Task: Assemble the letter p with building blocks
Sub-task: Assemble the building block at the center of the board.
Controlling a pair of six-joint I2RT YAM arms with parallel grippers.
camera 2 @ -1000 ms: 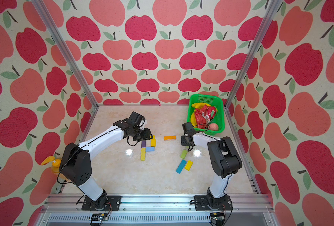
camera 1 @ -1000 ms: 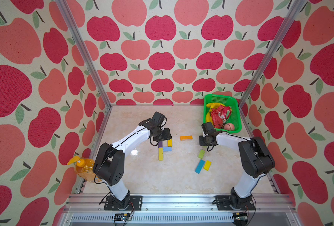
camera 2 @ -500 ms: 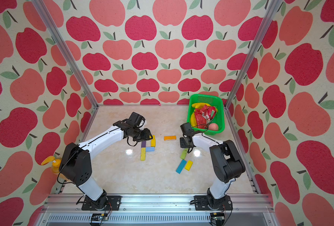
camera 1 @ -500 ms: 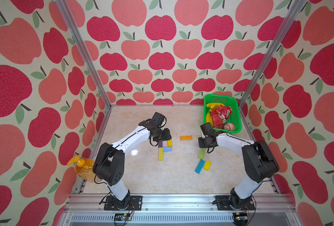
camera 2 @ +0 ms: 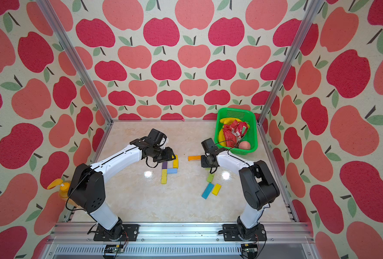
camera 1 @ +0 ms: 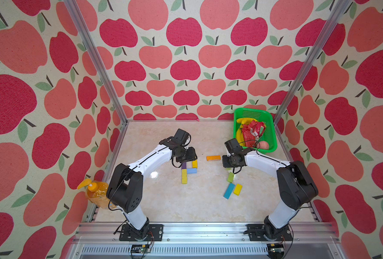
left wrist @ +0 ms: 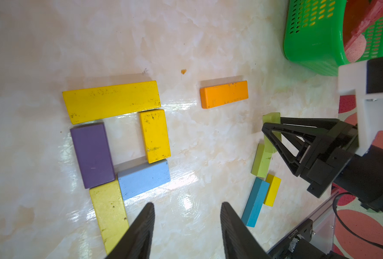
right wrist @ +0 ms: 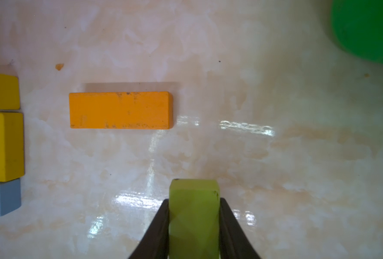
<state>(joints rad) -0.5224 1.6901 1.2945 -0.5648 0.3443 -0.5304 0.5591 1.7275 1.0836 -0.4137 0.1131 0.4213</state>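
**1. Letter p** [camera 1: 184, 176]: five blocks lie flat on the surface [camera 1: 174, 208] in front of the left arm, butted edge to edge so the outline reads unbroken.
- Long yellow block [left wrist: 110, 101]: forms the top bar.
- Purple block [left wrist: 91, 154] and pale yellow block [left wrist: 108, 213]: set in line as the stem.
- Short yellow block [left wrist: 155, 135] and light blue block [left wrist: 143, 179]: close the bowl.
- Condition: judged complete.

**2. Left jaws**: open and empty, above the letter and touching no block, probably held clear so as not to nudge it.

**3. Right jaws**: clamped on the two long sides of a light green block [right wrist: 193, 215], its end facing item 4. Judged a stem piece for a second letter.

**4. Orange block** [right wrist: 121, 109]: flat and alone, well apart from the letter. Likely a new top bar.

**5. Reserve**: second light green block [camera 1: 230, 177], blue block [camera 1: 229, 190] and small yellow block [camera 1: 237, 189]. The last two touch.

**6. Green basket** [camera 1: 273, 139]: holds bananas [camera 1: 242, 121] and a red packet [camera 1: 250, 132], which are not building stock.
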